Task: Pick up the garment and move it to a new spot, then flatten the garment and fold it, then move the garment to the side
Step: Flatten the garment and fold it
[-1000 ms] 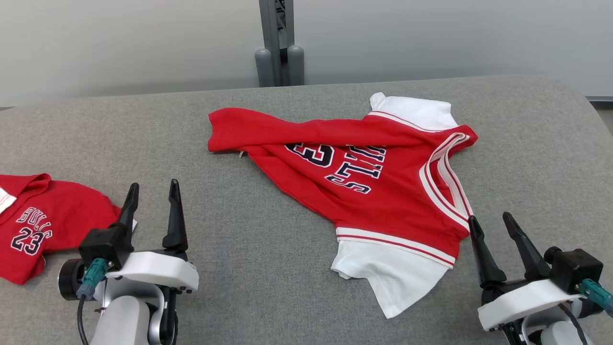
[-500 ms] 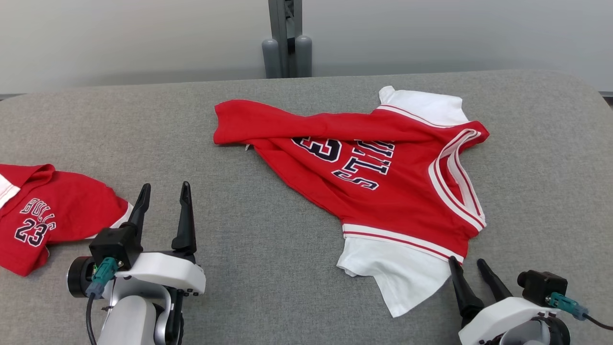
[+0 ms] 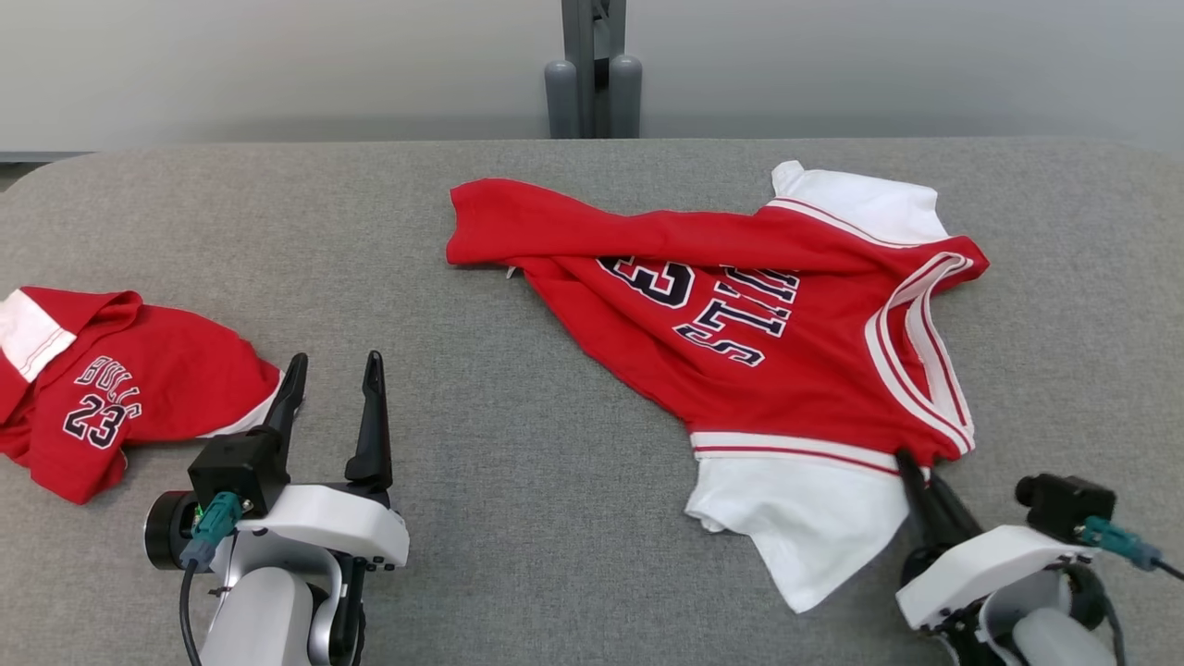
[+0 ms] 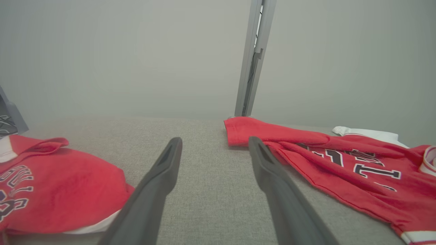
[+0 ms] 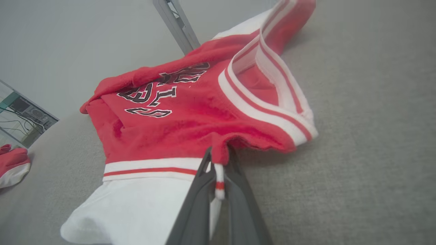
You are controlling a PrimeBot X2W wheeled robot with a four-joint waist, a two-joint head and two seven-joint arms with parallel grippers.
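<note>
Garment (image 3: 795, 379): the near edge, at the red-and-white sleeve seam, is pinched in my right gripper (image 3: 905, 460), fingers closed on the cloth. My left gripper (image 3: 335, 361) stands wide apart, empty, above the grey table (image 3: 518, 481). Beyond, the cloth sprawls crumpled right of centre. A second jersey (image 3: 139, 388) lies at left.

Two red jerseys: the garment (image 3: 740, 370) at the right gripper (image 3: 905, 459), a second jersey (image 3: 157, 388) beside the left gripper (image 3: 336, 359). Two grippers, one grey table (image 3: 555, 481).
</note>
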